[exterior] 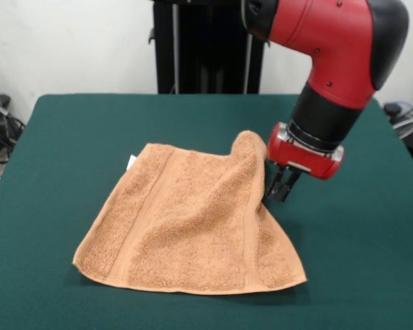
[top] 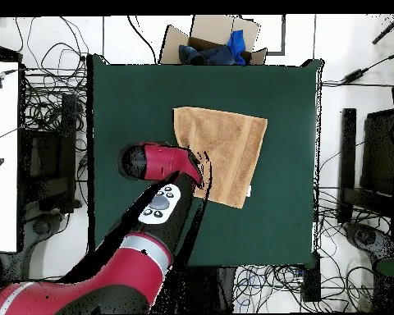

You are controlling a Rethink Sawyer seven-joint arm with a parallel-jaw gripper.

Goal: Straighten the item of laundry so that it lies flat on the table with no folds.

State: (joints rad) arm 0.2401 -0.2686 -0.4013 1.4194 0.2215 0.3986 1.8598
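At centre frame, we see the Sawyer's jaws (exterior: 278,187) beside the raised corner of the tan towel (exterior: 186,220), which lies mostly spread on the green tabletop (exterior: 76,130). We judge a slow outward, low pull would flatten the hump without dragging the cloth.

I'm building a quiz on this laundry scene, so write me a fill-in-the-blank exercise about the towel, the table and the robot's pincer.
1. The tan terry-cloth towel lies on a table whose felt-like surface is dark ____.
2. The black pincer of the red and black arm is at the towel's raised ____.
3. The small tag at the towel's edge is ____ in colour.
4. The towel is not yet flat: one corner is lifted ____ the table.

Missing words: green; corner; white; off
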